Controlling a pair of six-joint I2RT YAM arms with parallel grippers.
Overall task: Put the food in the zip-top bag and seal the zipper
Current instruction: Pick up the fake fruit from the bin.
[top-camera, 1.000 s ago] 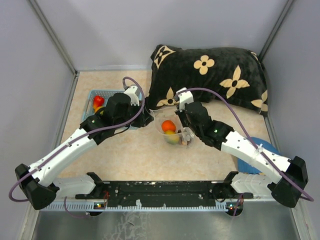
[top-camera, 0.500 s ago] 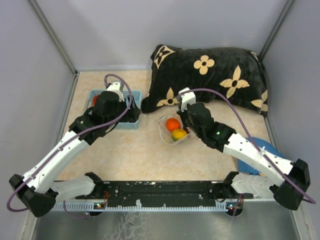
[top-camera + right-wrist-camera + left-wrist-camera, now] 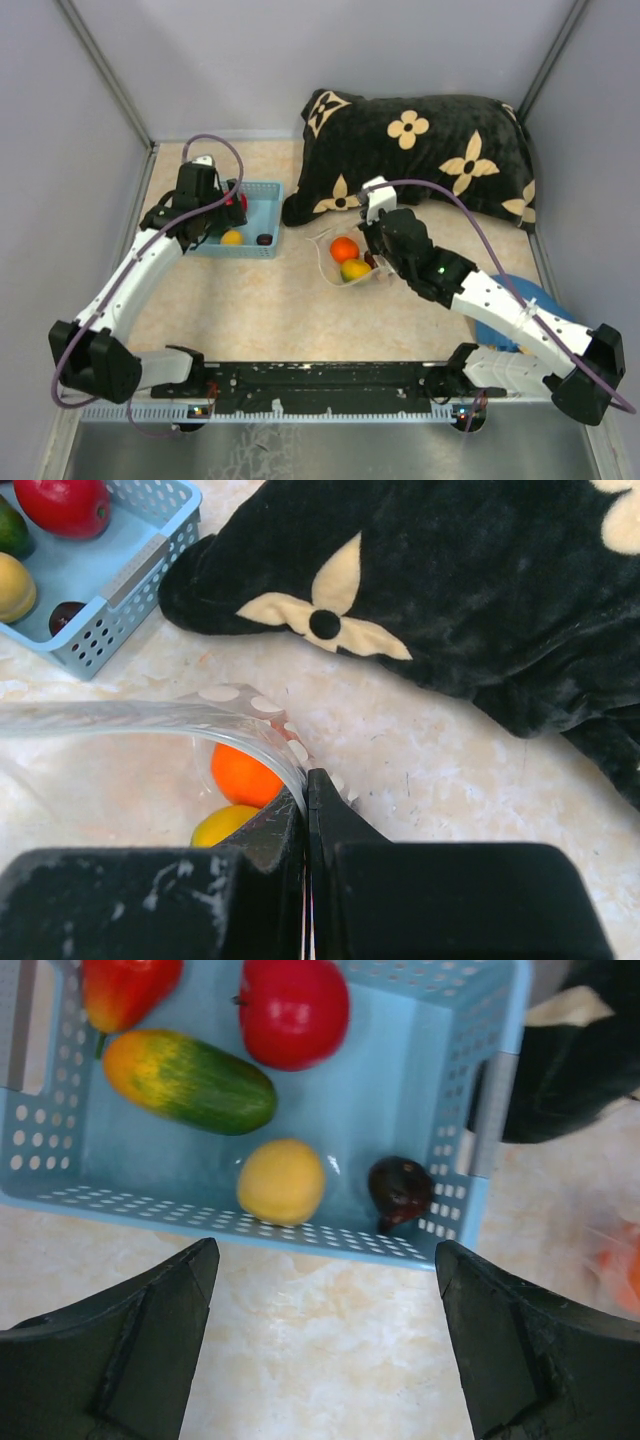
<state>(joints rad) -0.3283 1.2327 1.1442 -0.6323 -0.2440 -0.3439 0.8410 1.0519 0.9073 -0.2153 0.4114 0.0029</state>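
Food [image 3: 293,1010] lies in the blue basket [image 3: 462,1200] at ten o'clock on the desk [image 3: 290,300]. Your left gripper [image 3: 322,1250] hovers there, jaws spread wide, empty. Clear the near wall, then drop onto the yellow piece [image 3: 281,1181], avoiding the dark brown piece [image 3: 400,1190] at its three o'clock. Your right gripper [image 3: 307,780] pinches the zip-top bag [image 3: 240,705] rim, at the basket's four o'clock; hold that mouth open.

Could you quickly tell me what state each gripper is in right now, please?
Left gripper: open, holding nothing, near the light blue basket.
Right gripper: shut on the mouth edge of the zip-top bag.
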